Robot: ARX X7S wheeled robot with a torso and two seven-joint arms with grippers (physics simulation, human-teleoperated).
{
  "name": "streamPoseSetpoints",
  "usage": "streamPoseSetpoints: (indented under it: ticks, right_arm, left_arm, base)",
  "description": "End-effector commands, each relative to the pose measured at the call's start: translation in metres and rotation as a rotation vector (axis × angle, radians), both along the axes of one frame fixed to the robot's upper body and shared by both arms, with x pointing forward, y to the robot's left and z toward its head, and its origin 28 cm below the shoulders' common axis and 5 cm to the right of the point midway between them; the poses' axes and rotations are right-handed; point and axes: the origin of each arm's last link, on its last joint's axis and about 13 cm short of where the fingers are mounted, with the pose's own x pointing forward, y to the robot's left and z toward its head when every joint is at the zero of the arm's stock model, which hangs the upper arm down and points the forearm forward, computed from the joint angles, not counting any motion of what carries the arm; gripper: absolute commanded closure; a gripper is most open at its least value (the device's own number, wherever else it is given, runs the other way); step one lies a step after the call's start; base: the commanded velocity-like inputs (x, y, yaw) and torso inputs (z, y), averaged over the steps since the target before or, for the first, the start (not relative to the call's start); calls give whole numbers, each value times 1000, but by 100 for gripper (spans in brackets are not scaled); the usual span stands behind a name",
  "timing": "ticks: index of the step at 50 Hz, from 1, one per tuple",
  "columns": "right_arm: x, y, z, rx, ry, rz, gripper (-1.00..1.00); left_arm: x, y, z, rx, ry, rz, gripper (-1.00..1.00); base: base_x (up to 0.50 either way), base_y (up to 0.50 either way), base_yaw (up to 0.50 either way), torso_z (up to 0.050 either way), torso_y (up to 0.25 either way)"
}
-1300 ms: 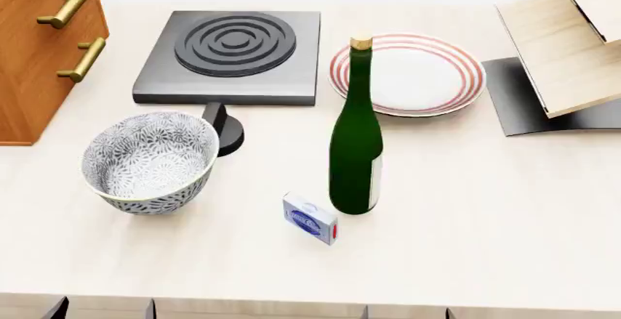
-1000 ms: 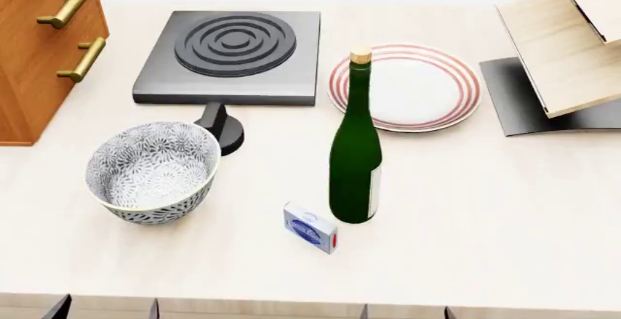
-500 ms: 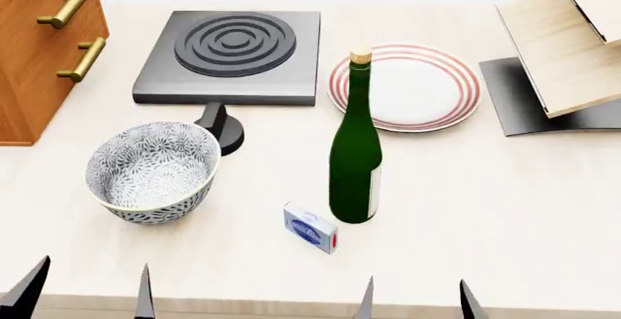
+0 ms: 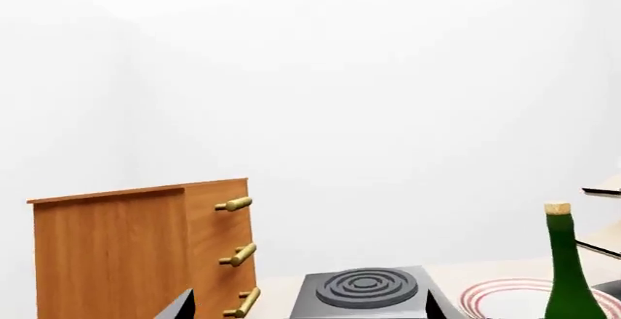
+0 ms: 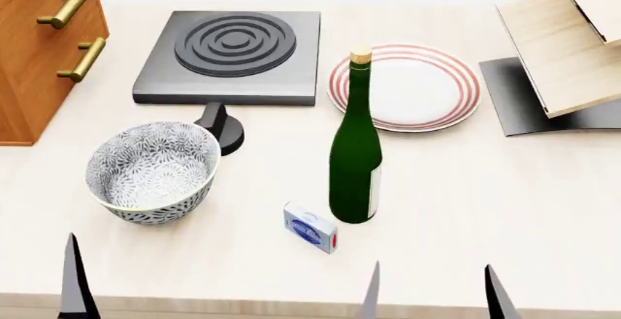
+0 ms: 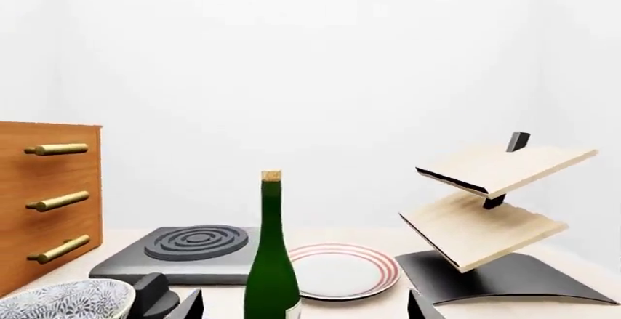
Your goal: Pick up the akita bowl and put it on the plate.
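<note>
From the head view, the akita bowl [image 5: 151,170] sits upright on the pale desk [image 5: 485,210] toward the near left, just far of the left tool [image 5: 75,279], of which only one dark fingertip pokes up at the near edge, so I cannot tell whether that tool is open or closed. The right tool [image 5: 432,290] shows two dark tips set well apart, open, near the desk's front edge and right of the bowl, with a small blue box [image 5: 310,227] and a green bottle [image 5: 356,152] between. The bowl is deep, white, covered in dense grey-black flowers, with a pale rim. The plate [image 5: 405,86], white with red rings, lies farther back, right of the grey burner [image 5: 231,56].

In the left wrist view, the plate [image 4: 505,299] shows only as an edge beside the bottle [image 4: 568,275] and burner [image 4: 364,290]; the bowl is out of sight.

In the right wrist view, the bowl [image 6: 63,301] appears at the near left, empty, the plate [image 6: 345,269] behind the bottle [image 6: 270,261], a wooden rack [image 6: 490,203] at right.
</note>
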Motion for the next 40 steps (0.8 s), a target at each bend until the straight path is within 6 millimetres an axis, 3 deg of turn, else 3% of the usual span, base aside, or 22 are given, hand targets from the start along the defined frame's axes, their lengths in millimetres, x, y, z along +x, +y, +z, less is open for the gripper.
streamPoseSetpoints:
  ticks: [1,15,40]
  right_arm:
    - [-13,-1,9,-13,-61,-15,-100]
    - [-13,-1,9,-5,-64,-20,-100]
    - [-14,2,6,-10,-58,-1,-100]
  left_arm:
    - [-8,0,4,3,-58,22,-100]
    - [-6,0,0,3,-51,23,-100]
    - [-4,-1,-6,-8,-41,20,-100]
  base:
    - [0,0,0,0,0]
    - [0,0,0,0,0]
    - [0,-242,0,0,0]
